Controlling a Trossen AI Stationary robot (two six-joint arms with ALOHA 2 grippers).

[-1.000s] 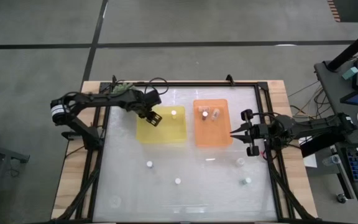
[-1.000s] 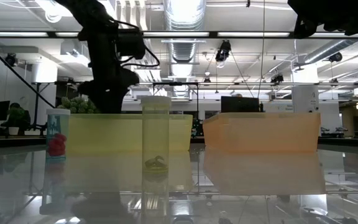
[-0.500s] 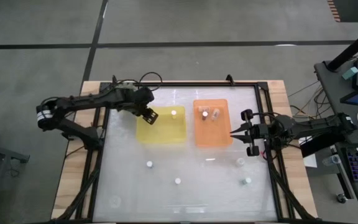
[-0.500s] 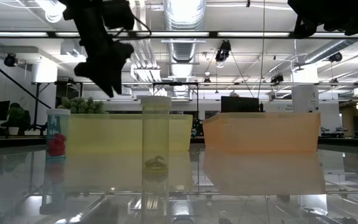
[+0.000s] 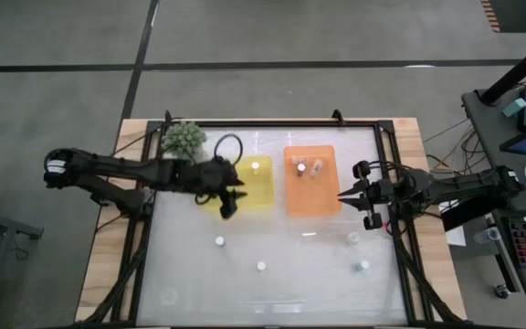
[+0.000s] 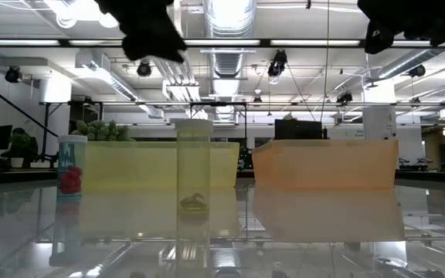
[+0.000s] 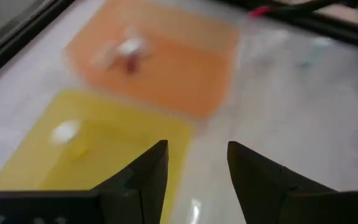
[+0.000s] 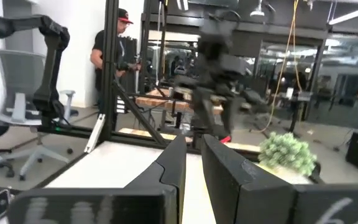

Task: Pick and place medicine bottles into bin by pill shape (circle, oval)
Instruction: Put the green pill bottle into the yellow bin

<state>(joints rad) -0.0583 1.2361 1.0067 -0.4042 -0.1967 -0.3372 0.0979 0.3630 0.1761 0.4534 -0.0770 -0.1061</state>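
My left gripper (image 5: pixel 235 197) hangs open and empty above the near left corner of the yellow tray (image 5: pixel 254 187). It shows high up in the low view (image 6: pixel 151 35), and its fingers show in its wrist view (image 7: pixel 196 163). One white-capped bottle (image 5: pixel 256 166) stands in the yellow tray. Three bottles (image 5: pixel 309 167) are in the orange tray (image 5: pixel 310 194). Several more bottles stand on the glass table, two near the middle (image 5: pixel 219 241) (image 5: pixel 261 266) and two at the near right (image 5: pixel 352 238) (image 5: pixel 363 267). My right gripper (image 5: pixel 341 195) waits shut beside the orange tray's right side.
A green spiky plant (image 5: pixel 184 138) sits at the table's far left corner. In the low view, a bottle with a greenish pill (image 6: pixel 194 185) and a bottle with red pills (image 6: pixel 71 166) stand in front of the yellow tray (image 6: pixel 157 164). A black frame (image 5: pixel 386 174) edges the table.
My left gripper has swung from over the yellow tray's far left part toward the table's near edge and a little to the right. It has risen and turned about. The arm has moved off the green plant, which now shows.
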